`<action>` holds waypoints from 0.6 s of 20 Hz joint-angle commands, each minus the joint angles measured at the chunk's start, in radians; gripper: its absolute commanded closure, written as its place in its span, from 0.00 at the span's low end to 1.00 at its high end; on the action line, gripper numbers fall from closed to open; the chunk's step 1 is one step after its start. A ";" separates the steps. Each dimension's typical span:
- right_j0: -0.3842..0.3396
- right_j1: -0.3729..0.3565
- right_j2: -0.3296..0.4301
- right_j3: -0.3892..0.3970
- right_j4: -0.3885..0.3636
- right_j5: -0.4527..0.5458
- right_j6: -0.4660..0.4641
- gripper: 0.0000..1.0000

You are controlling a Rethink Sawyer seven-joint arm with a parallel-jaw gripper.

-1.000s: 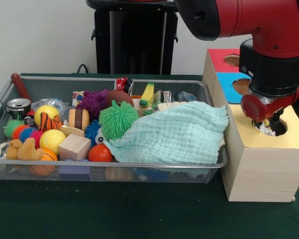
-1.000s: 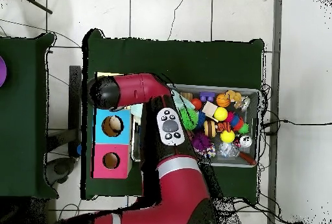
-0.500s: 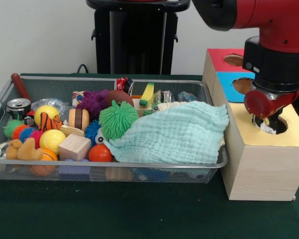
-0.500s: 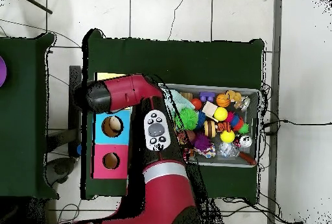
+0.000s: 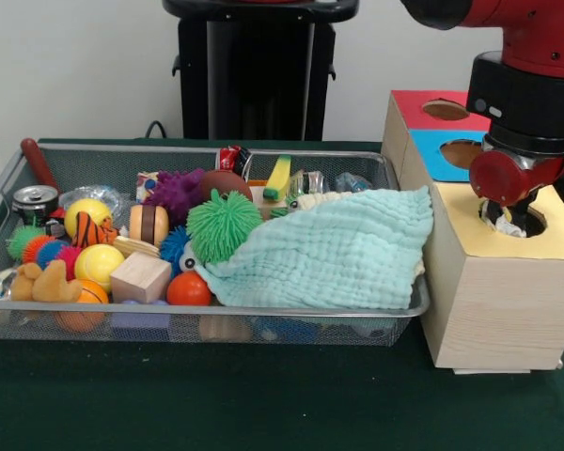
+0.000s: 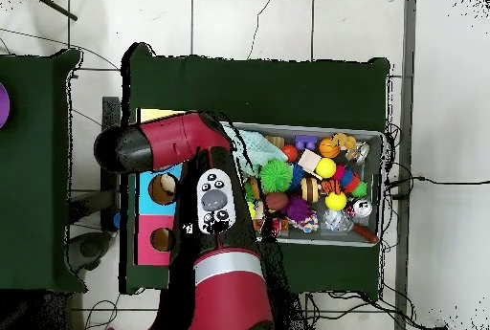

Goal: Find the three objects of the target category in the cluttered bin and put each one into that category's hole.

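Gripper (image 5: pixel 509 214) above yellow hole (image 5: pixel 519 222), white object (image 5: pixel 508 224) beneath | grip state: cannot tell | risk: object snagging on hole rim, spilling onto desk.

I work in what looks like a robotics lab set up for sorting trials. My desk (image 5: pixel 263 413) is draped in dark green cloth and stands on a floor of pale tiles (image 6: pixel 287 20), with loose cables (image 6: pixel 421 181) trailing across them in the overhead view. A second green-covered desk (image 6: pixel 33 154) sits just beside mine. On my desk a wire basket (image 5: pixel 9 193) is heaped with toys, balls and a cloth, and next to it stands a plywood box (image 5: pixel 493 310) with round holes in its red, blue and yellow painted top. Behind them are a plain white wall (image 5: pixel 75 66) and a black pedestal (image 5: pixel 254 75).
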 commanded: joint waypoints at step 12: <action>-0.010 -0.039 -0.036 -0.006 -0.033 0.025 0.114 0.00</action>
